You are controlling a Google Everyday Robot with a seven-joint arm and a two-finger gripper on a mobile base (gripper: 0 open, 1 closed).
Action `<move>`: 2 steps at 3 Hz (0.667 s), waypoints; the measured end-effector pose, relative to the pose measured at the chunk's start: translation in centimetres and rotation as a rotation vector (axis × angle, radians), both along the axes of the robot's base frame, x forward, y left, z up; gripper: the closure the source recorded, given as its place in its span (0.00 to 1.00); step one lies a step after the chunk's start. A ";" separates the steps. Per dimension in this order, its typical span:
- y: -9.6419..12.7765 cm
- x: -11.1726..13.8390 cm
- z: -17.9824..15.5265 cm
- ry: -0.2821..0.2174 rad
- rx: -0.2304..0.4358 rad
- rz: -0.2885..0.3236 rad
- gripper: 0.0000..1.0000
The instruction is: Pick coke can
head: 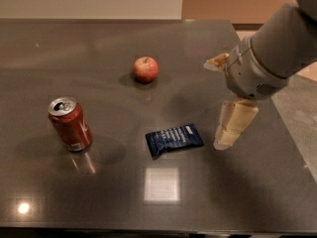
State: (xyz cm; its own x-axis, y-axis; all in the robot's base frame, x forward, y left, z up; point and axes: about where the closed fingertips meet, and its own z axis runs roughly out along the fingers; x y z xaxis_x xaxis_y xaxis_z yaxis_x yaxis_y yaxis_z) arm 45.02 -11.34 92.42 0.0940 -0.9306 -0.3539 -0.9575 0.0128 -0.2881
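Note:
The coke can (70, 124) is red with a silver top and pull tab and white markings on its side. It stands upright on the dark table (99, 48), at the left. My gripper (231, 127) hangs from the grey arm on the right side of the table, just right of the dark-blue snack packet (174, 140). It is far to the right of the can and holds nothing that I can see.
A red apple (145, 69) sits behind the middle of the table. The packet lies flat between the can and my gripper. The table's right edge (277, 128) runs close behind the arm, with floor beyond. A bright light reflection (161, 183) shows near the front.

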 end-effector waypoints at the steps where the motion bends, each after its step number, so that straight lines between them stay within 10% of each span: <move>1: 0.5 -1.2 -3.9 0.018 0.036 0.072 0.00; 2: 1.2 -1.3 -5.0 0.022 0.073 0.125 0.00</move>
